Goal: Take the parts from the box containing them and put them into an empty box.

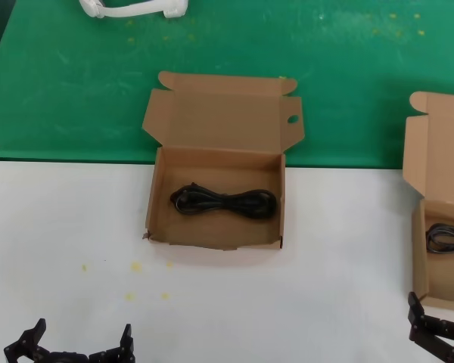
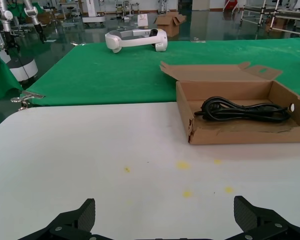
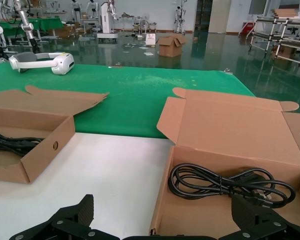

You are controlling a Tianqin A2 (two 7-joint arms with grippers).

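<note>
Both cardboard boxes (image 1: 216,204) (image 1: 439,227) hold glossy coiled black cables (image 1: 223,202); left gripper (image 1: 76,344) and right gripper (image 3: 162,220) fingers gape.

Brown boxes (image 1: 216,231) (image 1: 431,151). Black cables (image 1: 223,202) (image 3: 230,186). Green cloth (image 1: 227,45). White table (image 1: 212,302) with small yellow spots (image 1: 136,267). White headset (image 2: 136,39). Black grippers (image 1: 77,346) (image 1: 439,329).

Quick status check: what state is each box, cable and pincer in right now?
Holed box: lid open, one cable inside.
Cable in holed box: coiled, lying flat on the floor.
Plain box: lid open, cable inside.
Cable in plain box: coiled, lying loose, not gripped.
Left pincer: open, empty, low near the table's front edge.
Right pincer: open, empty, in front of the plain box.
</note>
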